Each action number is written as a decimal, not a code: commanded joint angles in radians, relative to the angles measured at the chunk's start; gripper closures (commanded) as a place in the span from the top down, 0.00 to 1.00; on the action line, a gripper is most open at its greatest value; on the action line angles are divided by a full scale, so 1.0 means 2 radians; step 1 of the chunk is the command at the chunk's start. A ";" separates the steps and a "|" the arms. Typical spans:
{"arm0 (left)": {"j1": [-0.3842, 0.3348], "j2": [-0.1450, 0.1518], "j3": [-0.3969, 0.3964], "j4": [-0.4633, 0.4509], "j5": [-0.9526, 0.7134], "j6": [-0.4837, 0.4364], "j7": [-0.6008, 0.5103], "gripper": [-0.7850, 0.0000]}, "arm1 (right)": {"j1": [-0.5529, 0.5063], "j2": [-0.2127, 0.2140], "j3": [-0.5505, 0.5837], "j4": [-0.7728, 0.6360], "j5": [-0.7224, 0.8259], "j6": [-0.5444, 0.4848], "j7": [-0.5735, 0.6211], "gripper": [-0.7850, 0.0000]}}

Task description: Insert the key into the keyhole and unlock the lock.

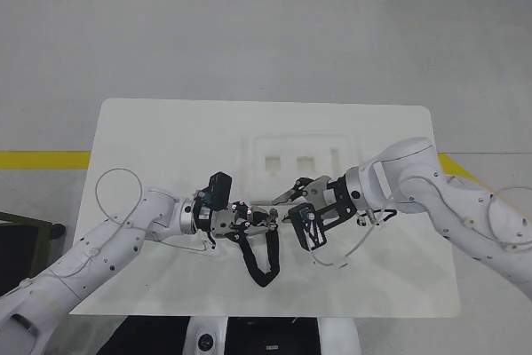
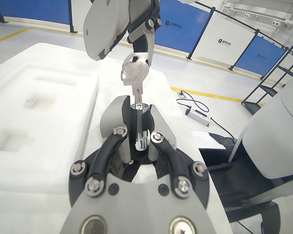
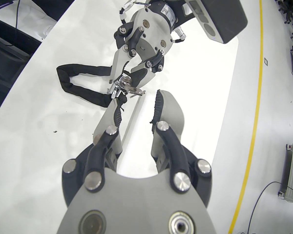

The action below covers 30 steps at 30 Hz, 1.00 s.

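Note:
My left gripper (image 2: 139, 105) is shut on the chrome cylinder of the lock (image 2: 141, 132), holding it up off the white table (image 1: 159, 133). The silver key (image 2: 136, 74) stands with its blade in the keyhole at the cylinder's end, a key ring on its head. The lock's black sleeved chain (image 3: 83, 91) droops in a loop toward the table's front edge (image 1: 264, 262). My right gripper (image 3: 138, 98) is open. Its fingertips sit on either side of the key head, and I cannot tell whether one touches it. In the top view the left gripper (image 1: 246, 216) and right gripper (image 1: 281, 202) meet near the table's middle.
A white foam tray (image 1: 301, 151) with several rectangular recesses lies just behind the grippers (image 2: 39, 98). Bare table surface extends to the left, right and front. A yellow floor line (image 3: 255, 98) runs beyond the table edge.

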 commanded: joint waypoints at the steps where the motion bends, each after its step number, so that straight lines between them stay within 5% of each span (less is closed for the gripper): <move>1: -0.001 0.000 0.003 0.000 -0.001 0.000 0.000 0.00 | 0.004 0.002 -0.004 -0.002 -0.005 0.000 -0.010 0.35; 13: -0.013 -0.006 0.022 0.001 -0.012 0.000 -0.007 0.00 | 0.030 -0.005 -0.039 -0.001 -0.025 0.000 -0.040 0.29; 18: -0.017 -0.008 0.027 0.005 -0.014 0.000 -0.007 0.00 | 0.040 -0.009 -0.050 0.007 -0.026 0.000 -0.042 0.00; 30: -0.024 -0.008 0.033 0.007 -0.012 0.000 -0.001 0.00 | 0.057 -0.012 -0.074 0.015 0.011 0.000 -0.030 0.00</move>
